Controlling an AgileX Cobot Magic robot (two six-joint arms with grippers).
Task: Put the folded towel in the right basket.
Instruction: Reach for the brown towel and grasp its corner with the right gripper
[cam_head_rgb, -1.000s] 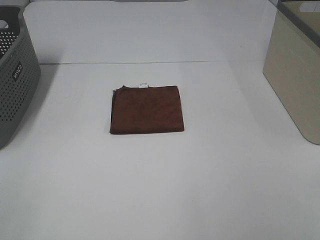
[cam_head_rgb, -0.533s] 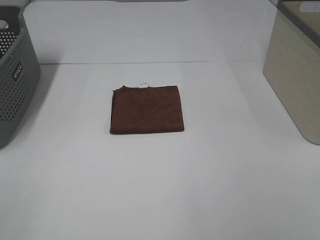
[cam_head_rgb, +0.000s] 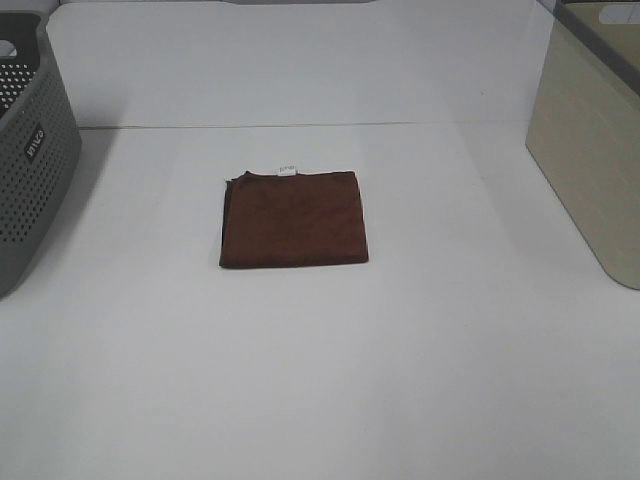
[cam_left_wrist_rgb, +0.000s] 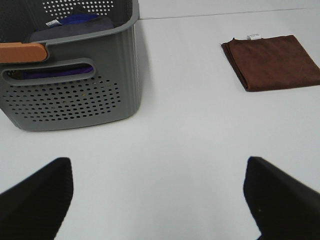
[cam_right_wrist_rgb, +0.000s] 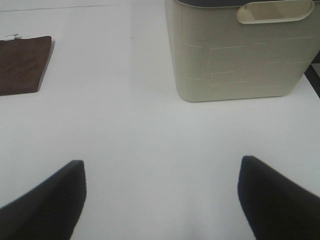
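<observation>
A folded brown towel (cam_head_rgb: 294, 218) with a small white tag lies flat in the middle of the white table. It also shows in the left wrist view (cam_left_wrist_rgb: 272, 61) and in the right wrist view (cam_right_wrist_rgb: 22, 64). The beige right basket (cam_head_rgb: 594, 140) stands at the table's right edge and shows in the right wrist view (cam_right_wrist_rgb: 240, 52). My left gripper (cam_left_wrist_rgb: 159, 197) is open and empty, well short of the towel. My right gripper (cam_right_wrist_rgb: 160, 200) is open and empty, between towel and basket. Neither arm shows in the high view.
A grey perforated basket (cam_head_rgb: 28, 160) stands at the left edge. In the left wrist view the grey basket (cam_left_wrist_rgb: 70, 75) holds blue and grey cloth and has an orange piece on its rim. The table (cam_head_rgb: 320, 380) is white.
</observation>
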